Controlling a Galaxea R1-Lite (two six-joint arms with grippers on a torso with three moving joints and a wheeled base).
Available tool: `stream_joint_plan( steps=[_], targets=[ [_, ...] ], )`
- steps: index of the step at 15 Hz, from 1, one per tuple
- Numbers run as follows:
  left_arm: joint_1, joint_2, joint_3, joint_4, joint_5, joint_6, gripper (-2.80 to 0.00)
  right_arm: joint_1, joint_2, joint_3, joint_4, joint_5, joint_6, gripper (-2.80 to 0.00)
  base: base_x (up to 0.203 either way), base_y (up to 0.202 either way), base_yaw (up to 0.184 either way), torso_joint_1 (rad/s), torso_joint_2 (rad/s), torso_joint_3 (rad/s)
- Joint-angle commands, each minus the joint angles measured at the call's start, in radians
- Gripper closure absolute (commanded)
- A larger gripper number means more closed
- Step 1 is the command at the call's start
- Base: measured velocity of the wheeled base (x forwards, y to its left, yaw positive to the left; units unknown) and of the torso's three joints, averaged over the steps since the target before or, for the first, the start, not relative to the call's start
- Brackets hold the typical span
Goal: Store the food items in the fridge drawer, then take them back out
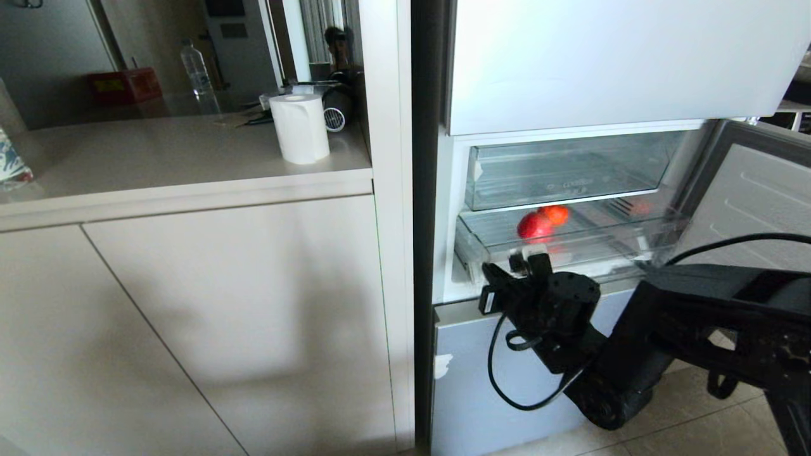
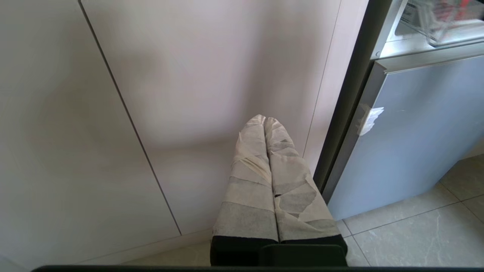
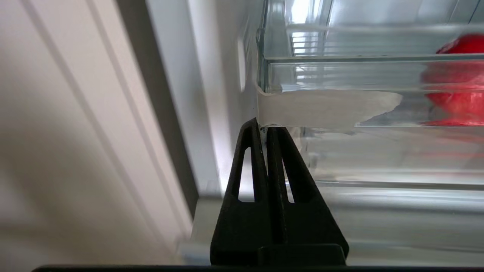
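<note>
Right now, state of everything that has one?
Fridge drawer: pulled partly out, holding food.
Fruit: one red and one orange visible, lying inside the drawer.
Fridge door: swung open at right.
Upper clear tray: pushed in.
Right hand: shut, tips gripping the drawer's front lip.
Left hand: shut, empty, parked by the cabinet.

My right gripper [image 1: 529,263] sits just in front of the fridge drawer [image 1: 570,244], fruit [image 1: 534,226] inside, counter [image 1: 177,158] off left.
</note>
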Motion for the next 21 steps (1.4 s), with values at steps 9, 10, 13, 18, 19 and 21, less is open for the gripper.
stream_joint_plan(
  steps=[9, 10, 13, 18, 19, 21],
  targets=[
    [0.000, 0.000, 0.000, 0.000, 0.001, 0.000, 0.00, 0.067, -0.251, 0.383, -0.002, -0.015, 0.088, -2.80, 0.000, 0.000, 0.000, 0.000, 0.00, 0.000],
    [0.000, 0.000, 0.000, 0.000, 0.001, 0.000, 0.00, 0.068, -0.284, 0.422, -0.002, -0.028, 0.090, -2.80, 0.000, 0.000, 0.000, 0.000, 0.00, 0.000],
    [0.000, 0.000, 0.000, 0.000, 0.001, 0.000, 0.00, 0.060, -0.442, 0.463, -0.002, -0.061, 0.102, -2.80, 0.000, 0.000, 0.000, 0.000, 0.00, 0.000],
    [0.000, 0.000, 0.000, 0.000, 0.001, 0.000, 0.00, -0.100, -0.703, 0.188, 0.615, -0.036, 0.090, -2.80, 0.000, 0.000, 0.000, 0.000, 0.00, 0.000],
    [0.000, 0.000, 0.000, 0.000, 0.001, 0.000, 0.00, -0.143, -0.717, 0.099, 0.754, -0.017, 0.088, -2.80, 0.000, 0.000, 0.000, 0.000, 0.00, 0.000],
    [0.000, 0.000, 0.000, 0.000, 0.001, 0.000, 0.00, -0.213, -0.694, -0.055, 0.940, 0.024, 0.080, -2.80, 0.000, 0.000, 0.000, 0.000, 0.00, 0.000]
  ],
)
